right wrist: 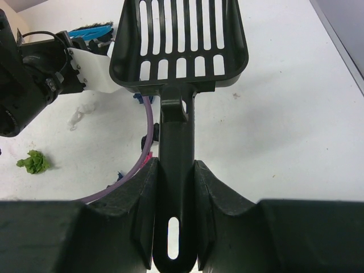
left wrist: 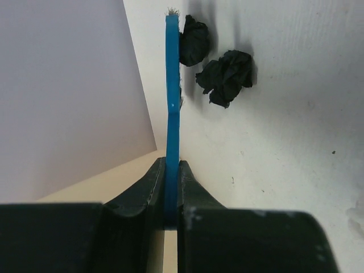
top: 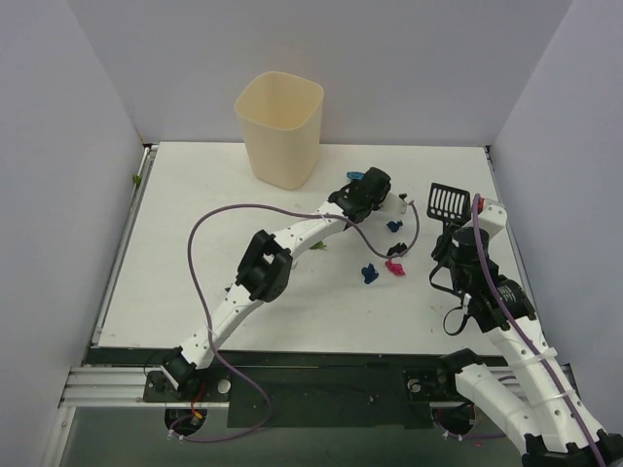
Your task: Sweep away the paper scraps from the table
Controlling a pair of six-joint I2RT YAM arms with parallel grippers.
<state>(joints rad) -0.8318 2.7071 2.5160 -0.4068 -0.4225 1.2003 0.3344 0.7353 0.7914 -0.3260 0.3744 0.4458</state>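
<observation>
Small paper scraps lie on the white table (top: 185, 282) between the two arms: a blue one (top: 393, 226), a black one (top: 399, 251), a magenta one (top: 394, 267), another blue one (top: 368, 273) and a green one (right wrist: 35, 162). Two black wads (left wrist: 226, 75) sit just right of the blue brush (left wrist: 172, 85). My left gripper (left wrist: 172, 166) is shut on the brush handle, its bristles down at the table. My right gripper (right wrist: 175, 170) is shut on the handle of the black slotted scoop (right wrist: 179, 40), which sits to the right of the scraps (top: 446, 202).
A cream bin (top: 280, 126) stands at the back of the table, left of the left gripper (top: 368, 190). A purple cable (top: 234, 209) loops over the left arm and hangs near the scraps. Pale panels wall the table on three sides.
</observation>
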